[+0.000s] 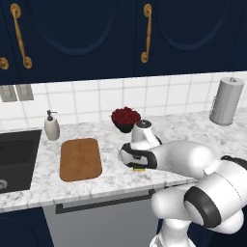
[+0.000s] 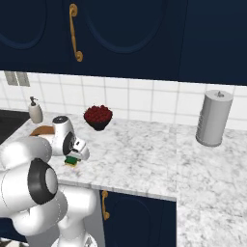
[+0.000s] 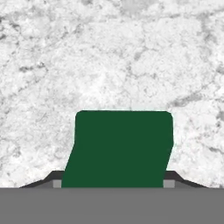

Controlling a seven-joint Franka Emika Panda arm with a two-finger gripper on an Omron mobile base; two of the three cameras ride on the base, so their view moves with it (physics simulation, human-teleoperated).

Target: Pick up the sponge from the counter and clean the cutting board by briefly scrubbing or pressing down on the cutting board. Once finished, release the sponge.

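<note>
The sponge (image 3: 121, 148), green on top and yellow below, sits between my fingertips, which press against its two sides. My gripper (image 1: 139, 168) points down at the counter (image 1: 193, 130), shut on the sponge (image 1: 139, 169) near the front edge. The same sponge (image 2: 72, 160) peeks out under the hand in the right base view. The brown wooden cutting board (image 1: 80, 158) lies flat on the counter, to the left of the gripper and apart from it. In the right base view the cutting board (image 2: 42, 130) is mostly hidden behind my arm.
A dark bowl of red fruit (image 1: 126, 118) stands just behind the hand. A soap dispenser (image 1: 51, 126) is behind the board, and the dark sink (image 1: 14, 157) lies at the far left. A paper towel roll (image 1: 226, 101) stands at the back right.
</note>
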